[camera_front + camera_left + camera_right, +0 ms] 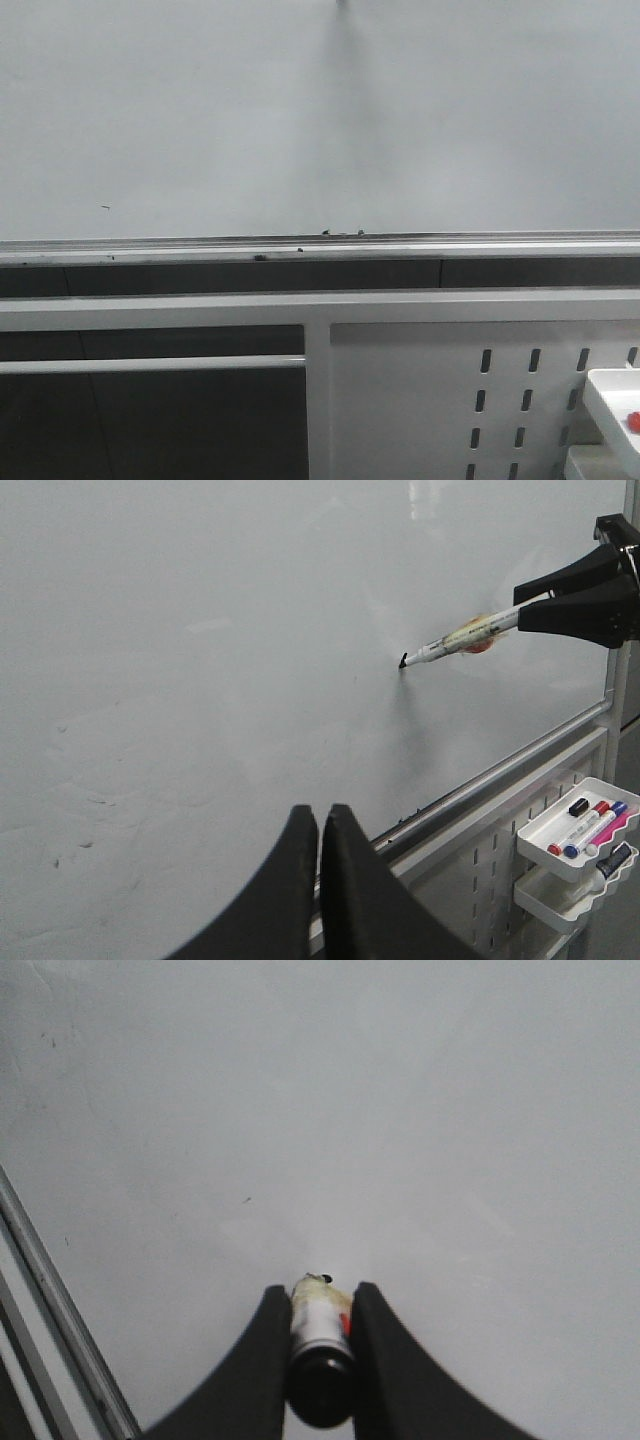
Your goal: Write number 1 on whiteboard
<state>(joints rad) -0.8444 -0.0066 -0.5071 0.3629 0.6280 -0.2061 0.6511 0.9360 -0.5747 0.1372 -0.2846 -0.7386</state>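
A marker (462, 638) is clamped between the fingers of the right claw (575, 600), its dark tip pressed against the whiteboard (200, 630). In the right wrist view the marker's black rear end (320, 1385) is seen wedged between the two fingers, the barrel pointing straight at the board. No stroke of the number 1 can be made out on the board — only a faint grey shadow below the tip in the front view.

The left claw (319, 825) is held near the board's lower part, well apart from the marker, its fingers pressed together with nothing between them.

A silver rail (320, 245) runs along the board's lower edge, with a few dark specks on it. Below it a white panel (450, 400) with slotted holes is seen. Two white trays (580, 830) are hung on that panel — capped markers (590, 822) lie in the upper one. Nothing stands between the marker's tip and the board.
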